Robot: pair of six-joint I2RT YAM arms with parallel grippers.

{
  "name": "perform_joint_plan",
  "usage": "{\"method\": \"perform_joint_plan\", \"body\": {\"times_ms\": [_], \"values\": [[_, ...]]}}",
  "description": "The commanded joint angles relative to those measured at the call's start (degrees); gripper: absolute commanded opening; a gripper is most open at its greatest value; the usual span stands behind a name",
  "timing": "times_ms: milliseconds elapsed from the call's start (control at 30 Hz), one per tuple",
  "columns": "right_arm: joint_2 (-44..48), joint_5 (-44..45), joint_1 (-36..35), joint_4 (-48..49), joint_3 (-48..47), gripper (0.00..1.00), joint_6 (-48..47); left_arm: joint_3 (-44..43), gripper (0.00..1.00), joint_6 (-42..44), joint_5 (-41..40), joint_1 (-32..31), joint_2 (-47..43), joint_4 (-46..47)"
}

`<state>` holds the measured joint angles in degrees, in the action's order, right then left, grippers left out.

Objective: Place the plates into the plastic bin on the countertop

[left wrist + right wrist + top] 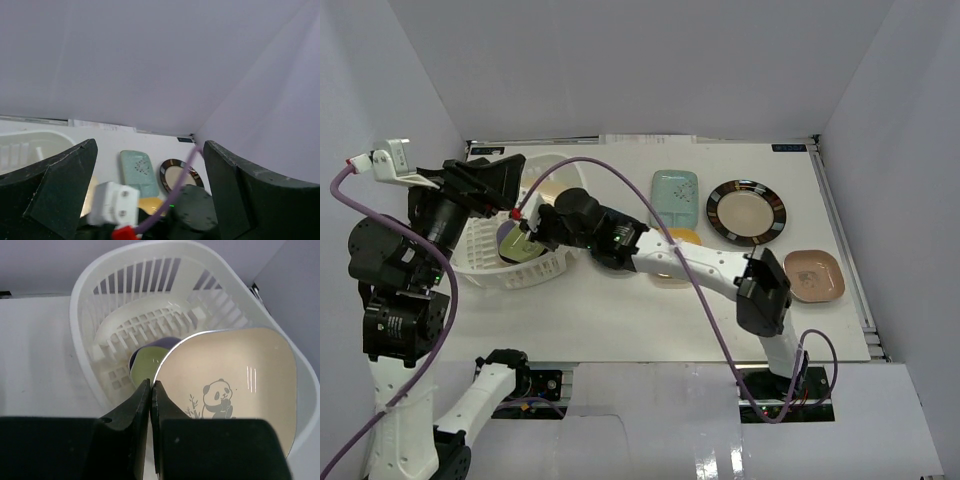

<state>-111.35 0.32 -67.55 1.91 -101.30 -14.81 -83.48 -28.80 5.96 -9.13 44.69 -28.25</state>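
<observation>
The white countertop [620, 325] carried a white slotted plastic bin [76, 305], which sat directly beneath and ahead of the right pincer [151, 388]. The right arm [695, 263] stretched across the counter to reach it and covered part of a yellow plate [683, 237] lying behind that pincer.

The right pincer's fingers were pressed together on the near rim of a beige rounded-square panda plate [235, 375]. The plate was held tilted over the bin's right side and hid much of the wall there. Past the fingertips, low among the bin's rack ribs, a green plate [147, 362] rested on a purple plate [172, 341], of which only an edge showed.

The left pincer [150, 145] hung raised above the bin's far-left rim, its fingers spread wide with nothing between them. The right arm's wrist and a purple cable [175, 187] with a white connector [116, 202] crowded the space just below it.

Beyond the left pincer's fingers lay a pale teal rectangular plate [137, 168]. To the right of that was a round black-rimmed plate [178, 176]. A tan rounded-square plate [814, 276] lay well apart from both pincers, near the counter's right edge.
</observation>
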Motion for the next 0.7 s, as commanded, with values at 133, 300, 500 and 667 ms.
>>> {"method": "perform_joint_plan", "body": {"times_ms": [133,300,500,667], "values": [[-17.6,-10.6,2.6,1.3,-20.3,0.08,-11.6,-2.3,0.98,-1.6,8.8,0.0,0.4,-0.7],[-25.3,-14.9,2.3,-0.2,-27.0,0.08,-11.2,0.1,0.98,-0.9,9.2,0.0,1.1,-0.8],[-30.3,-12.2,2.2,2.5,-27.7,0.23,-8.8,1.7,0.98,-1.6,9.9,0.0,1.7,-0.8],[-26.7,-11.8,2.1,12.9,-26.6,0.58,-3.2,1.2,0.98,-2.6,11.1,0.0,2.2,-1.9]]}}
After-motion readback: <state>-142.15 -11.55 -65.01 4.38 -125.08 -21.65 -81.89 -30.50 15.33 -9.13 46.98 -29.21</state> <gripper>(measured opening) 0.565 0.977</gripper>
